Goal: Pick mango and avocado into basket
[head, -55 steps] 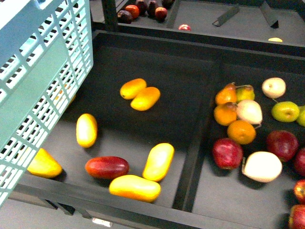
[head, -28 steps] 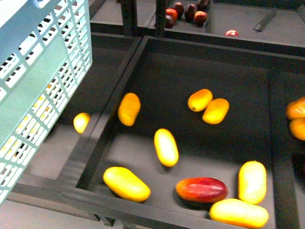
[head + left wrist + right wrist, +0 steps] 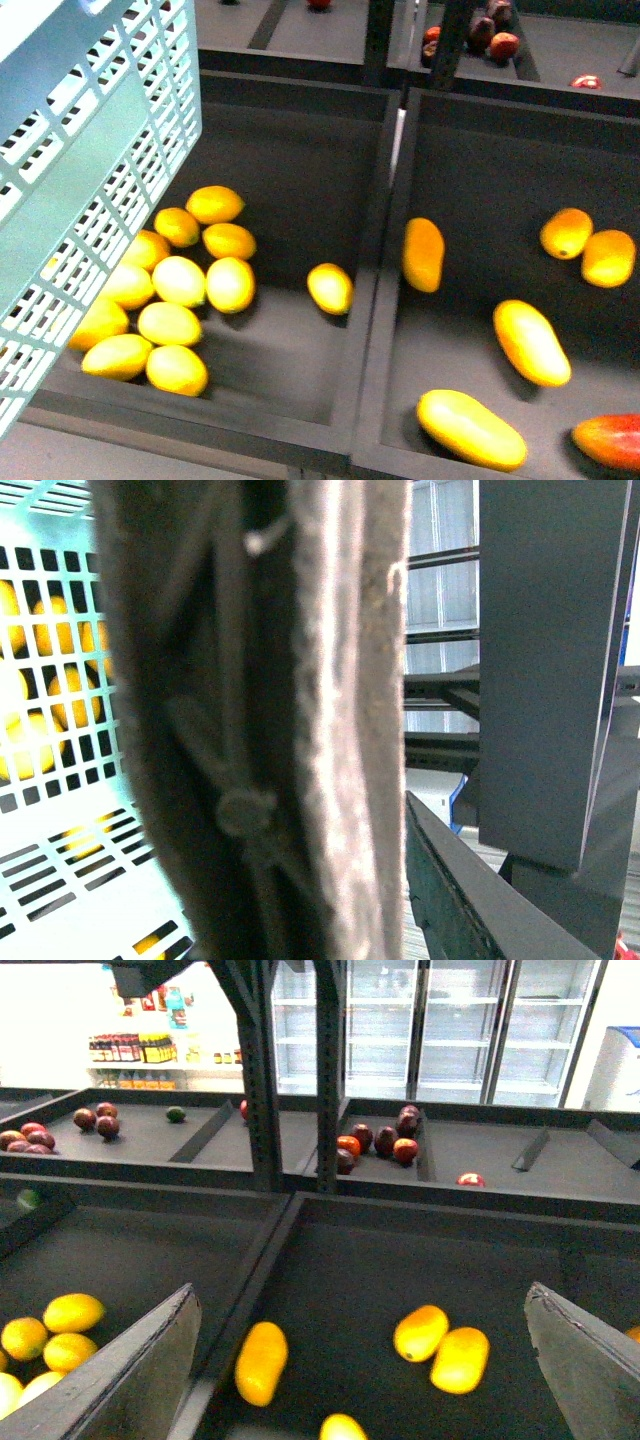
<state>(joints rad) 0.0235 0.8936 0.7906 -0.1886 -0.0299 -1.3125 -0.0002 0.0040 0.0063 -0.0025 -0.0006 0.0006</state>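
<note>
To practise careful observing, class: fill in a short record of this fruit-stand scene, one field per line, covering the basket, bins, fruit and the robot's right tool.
basket: turquoise, tilted, at left of front view
left bin: many small yellow fruit, one apart
right bin: six mangoes, one reddish
avocado: not clearly visible
right tool: open, empty, facing right bin

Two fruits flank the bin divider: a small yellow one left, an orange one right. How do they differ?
The yellow fruit is shorter, rounder and pale lemon-yellow; the orange mango is longer, more oval and deeper orange. The yellow fruit lies in the left bin, the orange mango in the right bin. Both lie alone, close to the divider.
</note>
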